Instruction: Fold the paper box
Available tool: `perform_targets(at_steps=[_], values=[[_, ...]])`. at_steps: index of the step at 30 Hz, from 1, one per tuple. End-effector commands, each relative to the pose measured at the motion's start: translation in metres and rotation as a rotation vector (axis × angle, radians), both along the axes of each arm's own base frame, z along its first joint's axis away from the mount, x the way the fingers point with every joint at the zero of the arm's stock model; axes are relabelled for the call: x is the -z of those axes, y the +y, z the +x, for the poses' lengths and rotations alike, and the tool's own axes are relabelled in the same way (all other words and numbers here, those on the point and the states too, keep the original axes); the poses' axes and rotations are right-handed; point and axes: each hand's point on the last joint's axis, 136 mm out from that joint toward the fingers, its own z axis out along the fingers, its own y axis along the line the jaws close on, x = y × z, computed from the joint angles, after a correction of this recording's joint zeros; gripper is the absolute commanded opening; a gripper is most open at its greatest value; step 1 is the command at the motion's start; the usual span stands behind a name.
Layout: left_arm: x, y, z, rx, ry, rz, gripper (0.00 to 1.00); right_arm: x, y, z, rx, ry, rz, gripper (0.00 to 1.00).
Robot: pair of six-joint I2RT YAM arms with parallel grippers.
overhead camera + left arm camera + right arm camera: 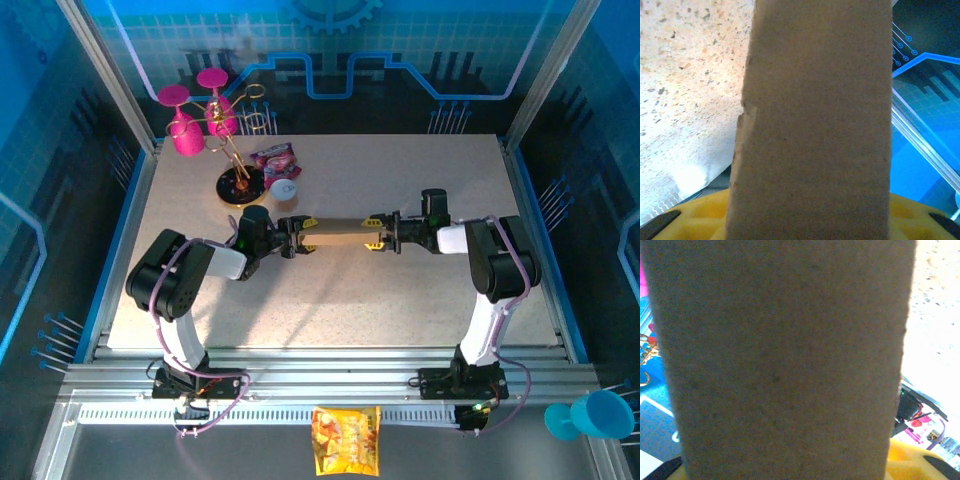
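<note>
- Cardboard box edge-up at middle of bench, between both tools.
- Left tool, left of bench centre: straddling box end, closing on it.
- Right tool, right of bench centre: clamped on box.

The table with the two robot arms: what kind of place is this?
Probably a robot lab booth: the table sits inside a metal frame with blue-and-black printed walls, and a left arm and right arm, bolted down, meet at a cardboard box.
</note>
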Motion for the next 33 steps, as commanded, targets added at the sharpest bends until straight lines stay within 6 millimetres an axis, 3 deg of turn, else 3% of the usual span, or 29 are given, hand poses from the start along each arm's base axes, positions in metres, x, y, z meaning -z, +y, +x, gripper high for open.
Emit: perform_targets(at_steps=[1, 10, 19, 20, 26, 33], values=[[-0.001, -0.006, -0.013, 0.010, 0.113, -0.047, 0.37, 0.002, 0.000, -0.001, -0.011, -0.045, 0.014, 0.29], [-0.005, -0.007, -0.018, 0.015, 0.158, -0.076, 0.25, 0.009, -0.013, -0.002, 0.007, -0.028, 0.007, 0.30], [-0.006, -0.007, -0.033, -0.005, 0.255, -0.075, 0.08, 0.007, -0.020, 0.006, 0.031, -0.055, -0.026, 0.56], [-0.006, -0.005, -0.034, -0.013, 0.268, -0.072, 0.05, -0.002, -0.023, 0.014, 0.036, -0.089, -0.036, 0.58], [-0.006, 0.004, -0.047, -0.051, 0.355, -0.035, 0.01, -0.024, -0.042, 0.010, 0.037, -0.143, -0.152, 0.64], [-0.003, 0.015, -0.064, -0.079, 0.472, 0.023, 0.00, -0.065, -0.092, 0.007, 0.071, -0.332, -0.450, 0.64]])
